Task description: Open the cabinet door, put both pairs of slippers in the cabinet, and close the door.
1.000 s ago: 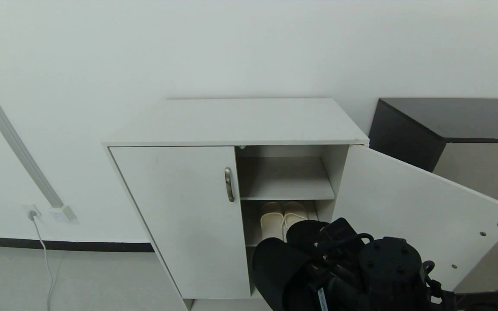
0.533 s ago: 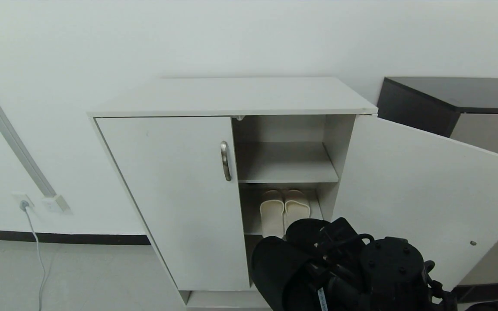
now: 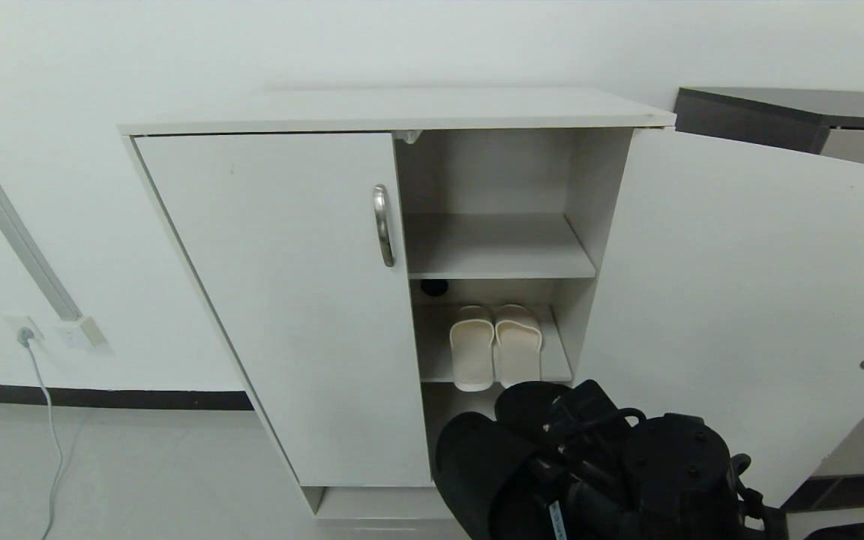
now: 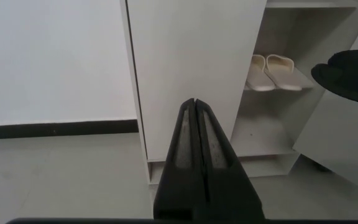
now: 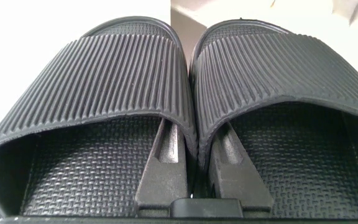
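Left gripper: fingers pressed flat together, empty, low before the cabinet. Left door shut. Cream slippers paired on the second shelf down. Right gripper pinches the black slippers by their touching inner walls, just outside the opening. Right door swung wide.

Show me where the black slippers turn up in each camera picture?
Head view: the black slippers are low and right of centre, before the open cabinet, below the pale slippers.
Left wrist view: a black slippers toe pokes in near the pale slippers.
Right wrist view: black slippers side by side, close up, the right gripper pinching their inner walls.
Shared landmark: the pale slippers on the shelf, in head and left wrist views.
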Controlling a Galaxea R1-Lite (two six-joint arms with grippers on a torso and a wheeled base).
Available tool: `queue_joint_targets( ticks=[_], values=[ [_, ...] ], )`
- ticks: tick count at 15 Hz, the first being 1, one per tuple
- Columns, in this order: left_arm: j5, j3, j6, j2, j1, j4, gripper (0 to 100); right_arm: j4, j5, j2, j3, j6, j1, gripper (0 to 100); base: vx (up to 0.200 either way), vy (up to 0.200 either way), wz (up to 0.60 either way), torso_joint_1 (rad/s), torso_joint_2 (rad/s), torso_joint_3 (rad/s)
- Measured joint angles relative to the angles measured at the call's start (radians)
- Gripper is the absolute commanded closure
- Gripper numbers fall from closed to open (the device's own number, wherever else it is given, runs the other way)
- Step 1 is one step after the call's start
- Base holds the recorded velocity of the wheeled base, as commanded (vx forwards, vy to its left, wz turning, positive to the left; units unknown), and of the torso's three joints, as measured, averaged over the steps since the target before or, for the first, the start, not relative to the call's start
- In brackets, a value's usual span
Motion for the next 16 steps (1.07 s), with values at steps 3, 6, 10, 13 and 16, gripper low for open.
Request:
queue_joint_targets(
  ticks=[3, 6, 10, 13, 16],
  values=[
    [-0.001, 0.0, 0.0, 0.0, 0.0, 0.0, 100, -0.009, -0.001, 0.005, -0.003, -0.003, -0.005, 100, 0.0, 0.0, 0.0, 0.003, 0.07, 0.059],
    [0.001, 0.0, 0.001, 0.0, 0.0, 0.0, 100, -0.034, -0.013, 0.013, -0.004, -0.043, -0.011, 100, 0.0, 0.0, 0.0, 0.0, 0.0, 0.0],
    [-0.002, 0.0, 0.005, 0.0, 0.0, 0.0, 100, -0.066, -0.213, 0.073, -0.139, -0.052, -0.004, 100, 0.0, 0.0, 0.0, 0.0, 0.0, 0.0],
    [-0.003, 0.0, 0.011, 0.0, 0.0, 0.001, 100, 0.145, -0.346, 0.133, -0.38, 0.011, 0.011, 100, 0.0, 0.0, 0.0, 0.0, 0.0, 0.0],
    [-0.003, 0.0, 0.012, 0.0, 0.0, 0.0, 100, 0.514, -0.421, 0.146, -0.641, 0.125, 0.017, 100, 0.0, 0.0, 0.0, 0.0, 0.0, 0.0]
  ],
)
